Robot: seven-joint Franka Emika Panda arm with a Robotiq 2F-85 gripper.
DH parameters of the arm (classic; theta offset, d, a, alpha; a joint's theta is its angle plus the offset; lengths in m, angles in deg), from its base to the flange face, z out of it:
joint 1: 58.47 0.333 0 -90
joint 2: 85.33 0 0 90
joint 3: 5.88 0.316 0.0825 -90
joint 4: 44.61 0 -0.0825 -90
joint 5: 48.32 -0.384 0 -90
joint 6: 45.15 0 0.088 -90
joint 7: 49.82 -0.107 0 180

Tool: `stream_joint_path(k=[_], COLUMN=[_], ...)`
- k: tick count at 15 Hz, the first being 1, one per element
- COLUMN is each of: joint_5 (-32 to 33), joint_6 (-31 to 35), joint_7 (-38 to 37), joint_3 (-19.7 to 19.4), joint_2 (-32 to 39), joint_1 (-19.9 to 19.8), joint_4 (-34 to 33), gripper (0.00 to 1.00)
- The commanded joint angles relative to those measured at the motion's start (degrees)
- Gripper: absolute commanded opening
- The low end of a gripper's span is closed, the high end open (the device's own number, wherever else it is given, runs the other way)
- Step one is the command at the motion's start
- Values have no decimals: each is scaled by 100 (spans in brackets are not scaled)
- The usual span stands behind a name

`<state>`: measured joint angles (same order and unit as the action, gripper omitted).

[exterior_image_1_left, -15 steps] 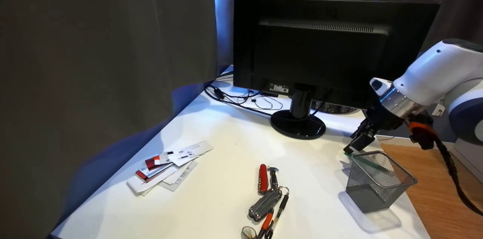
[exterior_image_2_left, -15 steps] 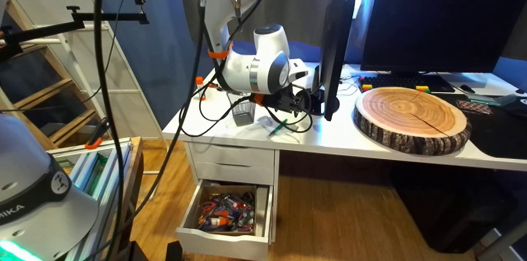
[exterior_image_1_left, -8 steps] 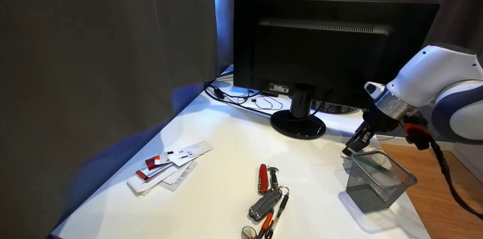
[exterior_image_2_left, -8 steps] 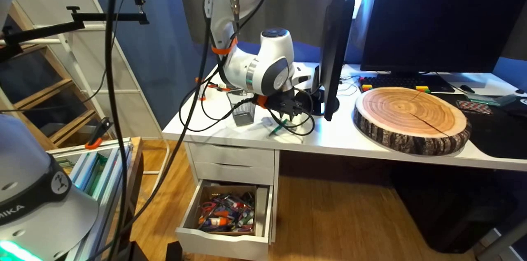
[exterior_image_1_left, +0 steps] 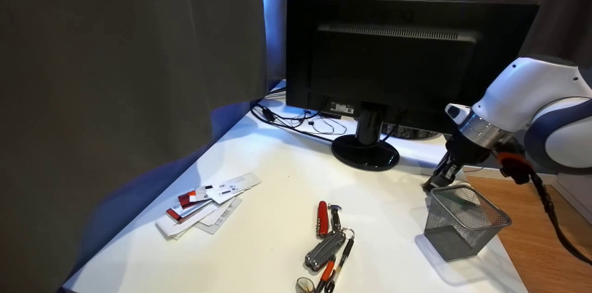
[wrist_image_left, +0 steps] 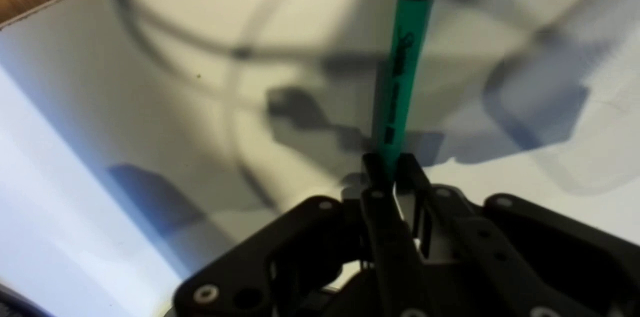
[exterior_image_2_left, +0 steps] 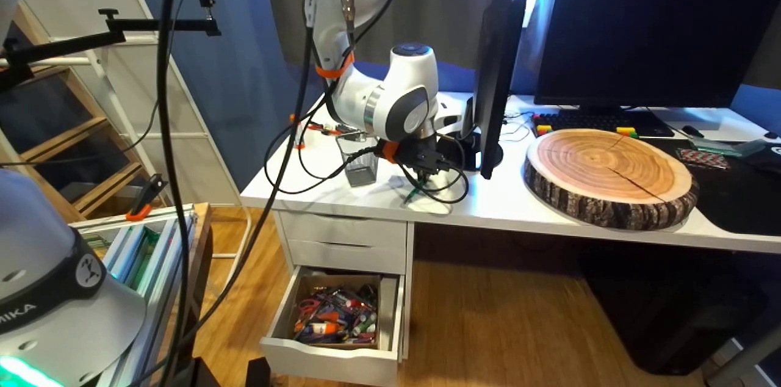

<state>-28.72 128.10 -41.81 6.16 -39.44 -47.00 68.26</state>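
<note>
Room with dark curtains (exterior_image_1_left: 138, 76) and a white desk (exterior_image_1_left: 259, 260). Wrist view: one black gripper (wrist_image_left: 391, 162), its fingertips closed on a green pen (wrist_image_left: 406, 62), the barrel running out ahead of them to a dark end section; shadows on the desk around it; whether the pen touches the desktop cannot be told. Step in hand, as judged: securing the pen; the next move calls for an unbroken pinch and enough height to clear the desktop. Writing: dark script along the barrel, apparently Sharpie, with smaller lettering further on, not legible. In an exterior view: gripper angled downward just past the rim of an upright wire-mesh basket (exterior_image_1_left: 448, 237), pen mostly screened by it; one black monitor (exterior_image_1_left: 393, 66), back turned, bearing a small label (exterior_image_1_left: 342, 108) too fine to read; one loose heap of cards (exterior_image_1_left: 217, 212), print illegible; one red pocketknife (exterior_image_1_left: 323, 219) beside a grey multi-tool (exterior_image_1_left: 325, 251). In an exterior view: pen beneath the gripper, near the front edge of the desk, apart from the basket; one wood slice (exterior_image_2_left: 610, 167), bark on its side; one open drawer (exterior_image_2_left: 332, 365) with a cardboard box (exterior_image_2_left: 341, 281) of mixed stationery (exterior_image_2_left: 335, 320); one robot base (exterior_image_2_left: 79, 338), partial lettering MIKA on its dark band
</note>
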Motion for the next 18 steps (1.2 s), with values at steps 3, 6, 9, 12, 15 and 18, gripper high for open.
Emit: stream_joint_path(k=[3, 6, 9, 12, 15, 18], joint_5=[-238, -155, -57, -41, -102, -124], joint_6=[-107, 67, 372, 553, 816, 1300], joint_7=[310, 264, 300, 371, 439, 434], joint_3=[61, -78, -190, -181, 60, 297], joint_2=[19, -347, -837, -1271, -1685, -2044], joint_1=[-34, 65, 170, 241, 107, -29], joint_4=[-48, 227, 512, 740, 1055, 1506], gripper=[3, 3, 3, 3, 3, 3])
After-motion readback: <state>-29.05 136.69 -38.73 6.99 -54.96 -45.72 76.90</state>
